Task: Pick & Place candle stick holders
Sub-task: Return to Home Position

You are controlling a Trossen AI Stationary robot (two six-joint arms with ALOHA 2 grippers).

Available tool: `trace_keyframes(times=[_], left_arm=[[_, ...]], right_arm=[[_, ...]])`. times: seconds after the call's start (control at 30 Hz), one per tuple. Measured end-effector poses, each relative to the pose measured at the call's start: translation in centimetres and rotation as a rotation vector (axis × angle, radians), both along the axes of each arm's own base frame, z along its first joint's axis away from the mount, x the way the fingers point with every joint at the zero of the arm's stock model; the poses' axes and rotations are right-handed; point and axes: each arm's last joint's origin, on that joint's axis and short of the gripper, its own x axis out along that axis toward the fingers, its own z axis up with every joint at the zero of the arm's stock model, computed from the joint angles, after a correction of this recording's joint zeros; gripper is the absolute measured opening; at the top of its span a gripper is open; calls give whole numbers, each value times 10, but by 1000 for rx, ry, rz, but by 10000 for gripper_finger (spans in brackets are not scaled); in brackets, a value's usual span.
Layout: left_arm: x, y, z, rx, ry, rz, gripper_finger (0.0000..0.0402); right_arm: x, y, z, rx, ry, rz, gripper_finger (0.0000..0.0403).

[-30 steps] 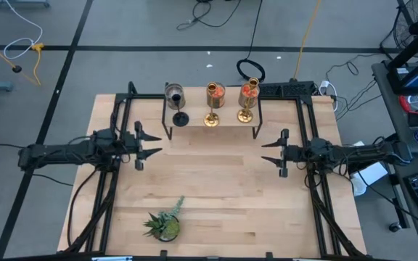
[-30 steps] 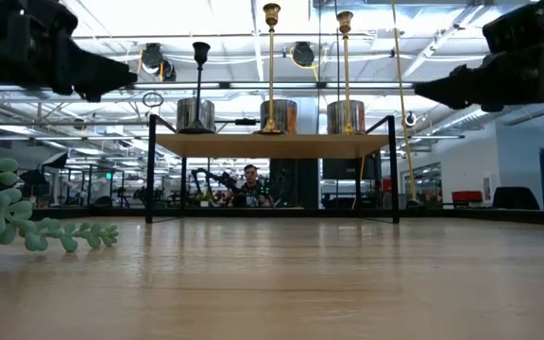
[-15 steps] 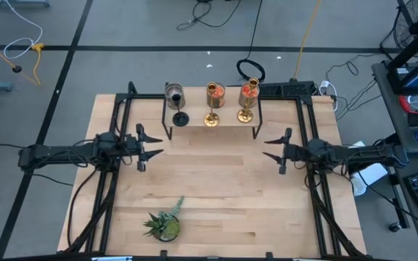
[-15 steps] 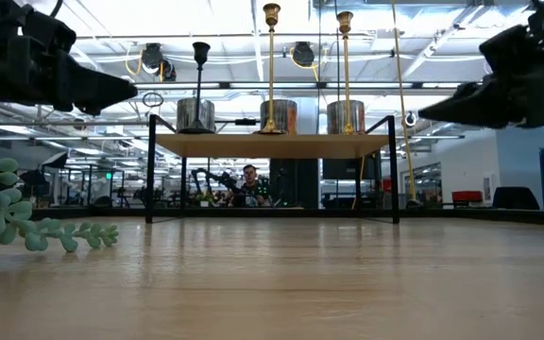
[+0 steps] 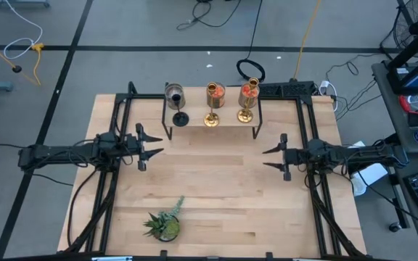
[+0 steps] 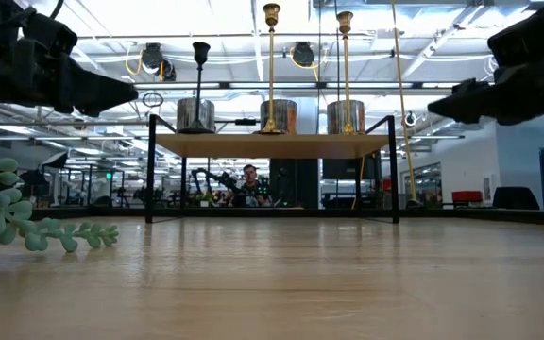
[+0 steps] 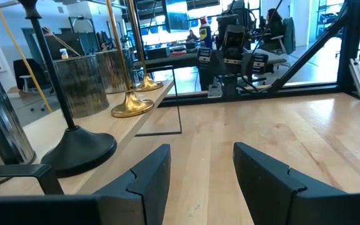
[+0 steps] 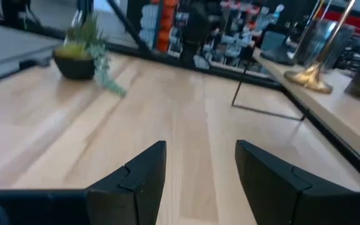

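Note:
Three candle stick holders stand by their round bases on a low wooden shelf [image 5: 210, 125] at the table's far middle: a matt black one [image 5: 181, 119] and two gold ones [image 5: 211, 120] [image 5: 244, 114]. In the low view their stems rise above the shelf: black [image 6: 200, 76], gold [image 6: 271, 66] and gold [image 6: 345, 66]. My left gripper [image 5: 157, 145] hovers open left of the shelf and nearer than it, pointing right; in its wrist view [image 7: 199, 156] the black base [image 7: 74, 150] is close. My right gripper [image 5: 265, 159] hovers open to the right, pointing left [image 8: 199, 156].
Three metal cans [image 5: 174, 94] [image 5: 215, 93] [image 5: 249, 90] stand behind the holders on the shelf. A small green potted plant [image 5: 164, 225] sits near the table's front left. Black frame rails [image 5: 107, 181] [image 5: 318, 196] run along both table sides. Bare wood lies between the grippers.
My right gripper has shifted a little toward the table's near edge, staying open. My left gripper has dipped slightly. The holders have kept still.

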Motion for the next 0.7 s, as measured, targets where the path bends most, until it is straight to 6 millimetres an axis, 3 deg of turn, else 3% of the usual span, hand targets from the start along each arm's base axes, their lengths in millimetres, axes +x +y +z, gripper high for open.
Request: trace_keyframes(times=[0.27, 0.53, 0.7], left_arm=[[0, 0, 0, 0, -1, 0, 182], [0, 0, 0, 0, -1, 0, 182], [0, 0, 0, 0, -1, 0, 182]], right_arm=[[0, -3, 1, 6, -15, -110, 187], [0, -3, -1, -7, 3, -110, 187], [0, -3, -1, 277, -5, -140, 187]])
